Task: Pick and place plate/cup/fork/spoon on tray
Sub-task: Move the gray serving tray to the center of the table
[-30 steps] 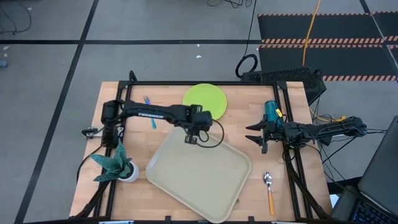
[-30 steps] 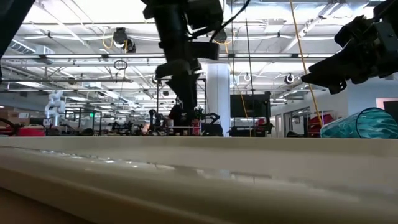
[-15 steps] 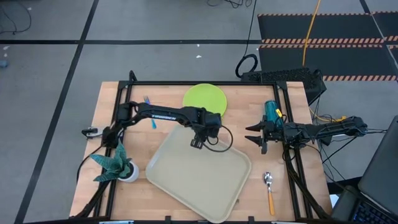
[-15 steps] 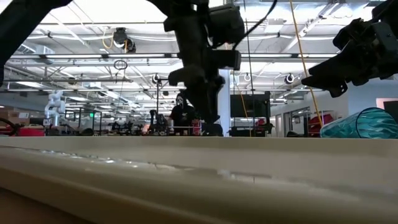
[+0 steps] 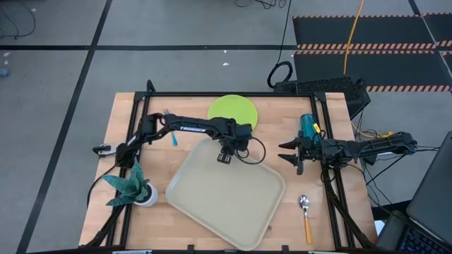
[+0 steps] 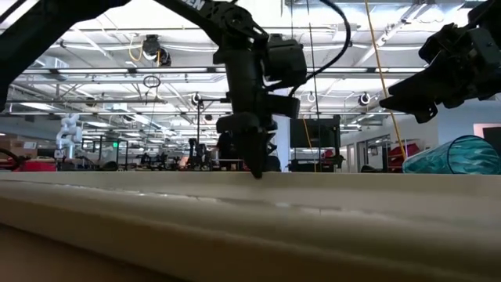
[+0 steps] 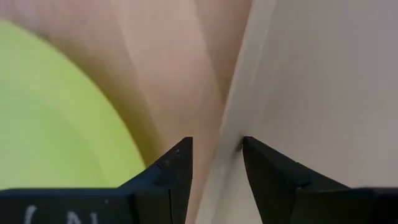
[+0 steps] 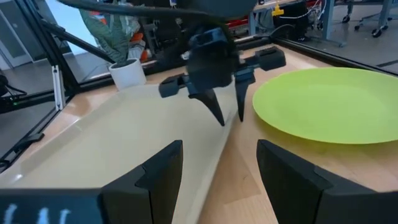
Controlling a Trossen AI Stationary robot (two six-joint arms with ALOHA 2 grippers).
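The left gripper stands slightly parted and empty, straddling the tray rim; stiff, light, likely slippery (pinch that thin lip); the plate lies just beside.

Lime-green plate, beige tray, orange-handled spoon, apparently teal cup, blue-handled fork.

Glossy plate (wood table)
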